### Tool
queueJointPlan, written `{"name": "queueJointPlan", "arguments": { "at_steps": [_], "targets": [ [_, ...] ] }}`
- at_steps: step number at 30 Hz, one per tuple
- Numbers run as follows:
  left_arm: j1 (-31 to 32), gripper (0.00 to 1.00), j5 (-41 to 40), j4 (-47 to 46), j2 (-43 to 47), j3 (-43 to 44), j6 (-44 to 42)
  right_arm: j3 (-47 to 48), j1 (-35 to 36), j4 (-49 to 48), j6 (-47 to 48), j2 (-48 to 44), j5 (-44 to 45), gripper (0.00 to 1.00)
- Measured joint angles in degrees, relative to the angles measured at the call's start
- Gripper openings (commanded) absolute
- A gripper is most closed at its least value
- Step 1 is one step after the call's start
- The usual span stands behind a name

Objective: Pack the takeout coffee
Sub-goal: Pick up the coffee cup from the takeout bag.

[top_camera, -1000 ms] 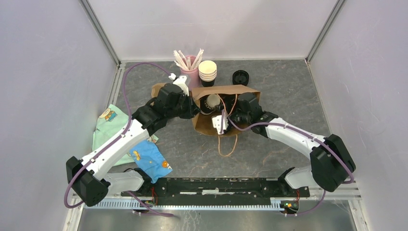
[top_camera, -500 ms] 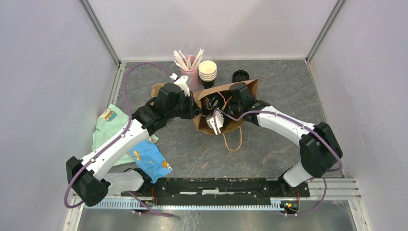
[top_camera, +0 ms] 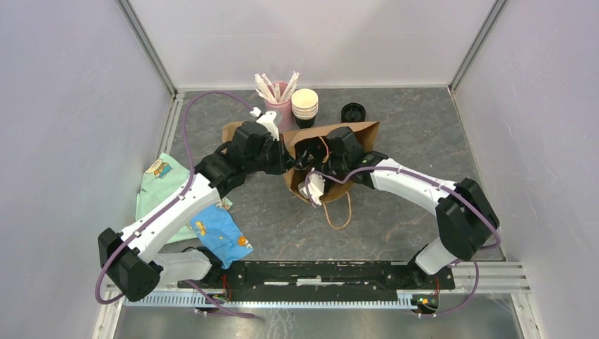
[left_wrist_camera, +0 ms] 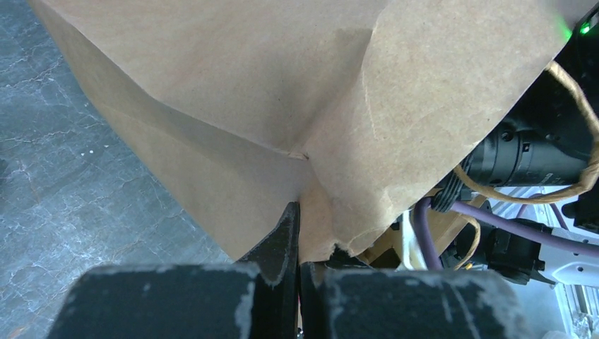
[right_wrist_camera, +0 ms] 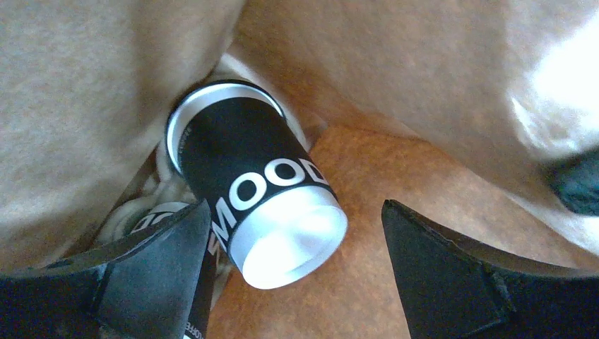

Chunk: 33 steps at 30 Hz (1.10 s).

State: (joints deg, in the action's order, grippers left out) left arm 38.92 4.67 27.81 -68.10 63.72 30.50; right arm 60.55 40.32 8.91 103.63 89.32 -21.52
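Step in hand: cup grasp inside bag.
Cup (right_wrist_camera: 247,183): tipped on its side inside the bag (left_wrist_camera: 233,92), near the table's (top_camera: 424,134) middle.
Right gripper (right_wrist_camera: 295,212): spread wide either side of cup, no grip.
Left gripper (left_wrist_camera: 295,219): pressed together, pinching bag rim.
Next, likely: close right gripper on cup inside bag.

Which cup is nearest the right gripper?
The black MOOD-lettered cup inside the brown bag, between the fingers of the open right gripper. The cream-rimmed stack and the pink stirrer cup stand outside, behind the bag.
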Motion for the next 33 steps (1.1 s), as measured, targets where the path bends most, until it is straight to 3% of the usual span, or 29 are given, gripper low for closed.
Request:
{"name": "queueJointPlan", "arguments": {
  "at_steps": [9, 14, 20, 25, 33],
  "targets": [
    [-0.28, 0.02, -1.09, 1.92, -1.70, 1.22, -0.09, 1.40, 0.61, -0.20, 1.68, 4.24, 4.81, 0.92],
    [-0.35, 0.02, -2.34, 3.08, -1.70, 1.22, -0.09, 1.46, 1.40, -1.03, 2.08, 5.53, 8.44, 0.74],
    [-0.37, 0.02, -3.06, 3.13, -1.70, 1.27, -0.09, 1.46, 2.34, -1.90, 2.03, 6.75, 12.15, 0.61],
    [-0.37, 0.02, -3.78, 3.17, -1.70, 1.51, -0.09, 1.46, 2.40, -2.43, 1.57, 6.73, 13.16, 0.44],
    [-0.33, 0.02, -6.23, 3.58, -1.70, 3.17, 0.00, 0.70, 3.63, -2.19, -1.44, 4.28, 14.29, 0.35]
  ]
}}
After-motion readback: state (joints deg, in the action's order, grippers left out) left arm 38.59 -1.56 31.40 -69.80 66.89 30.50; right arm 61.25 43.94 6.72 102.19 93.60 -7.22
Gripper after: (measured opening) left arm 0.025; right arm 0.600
